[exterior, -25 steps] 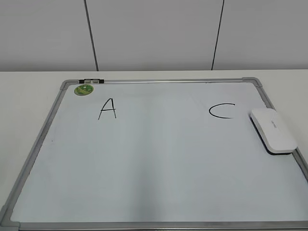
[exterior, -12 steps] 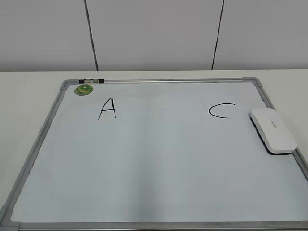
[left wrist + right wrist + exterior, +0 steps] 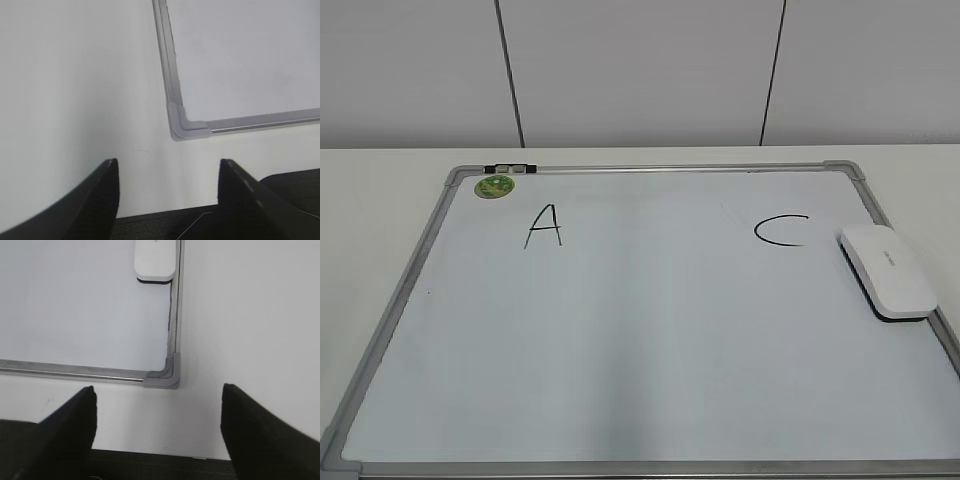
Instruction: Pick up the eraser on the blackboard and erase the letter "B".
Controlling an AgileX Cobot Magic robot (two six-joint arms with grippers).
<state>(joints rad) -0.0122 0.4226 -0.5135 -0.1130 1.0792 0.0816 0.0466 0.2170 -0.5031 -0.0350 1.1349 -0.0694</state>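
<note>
The blackboard (image 3: 650, 330) is a white dry-erase board with a grey frame, lying flat on the table. It bears a black "A" (image 3: 543, 226) and a black "C" (image 3: 780, 230); no letter "B" shows between them. The white eraser (image 3: 887, 270) lies at the board's right edge, also at the top of the right wrist view (image 3: 155, 260). My left gripper (image 3: 167, 172) is open and empty over the table near the board's front left corner (image 3: 186, 125). My right gripper (image 3: 157, 400) is open and empty near the front right corner (image 3: 167, 375). Neither gripper shows in the exterior view.
A small round green magnet (image 3: 494, 186) sits at the board's top left, beside a dark clip (image 3: 510, 168) on the frame. White table (image 3: 380, 190) surrounds the board; a white panelled wall (image 3: 640, 70) stands behind. The table's front edge shows in both wrist views.
</note>
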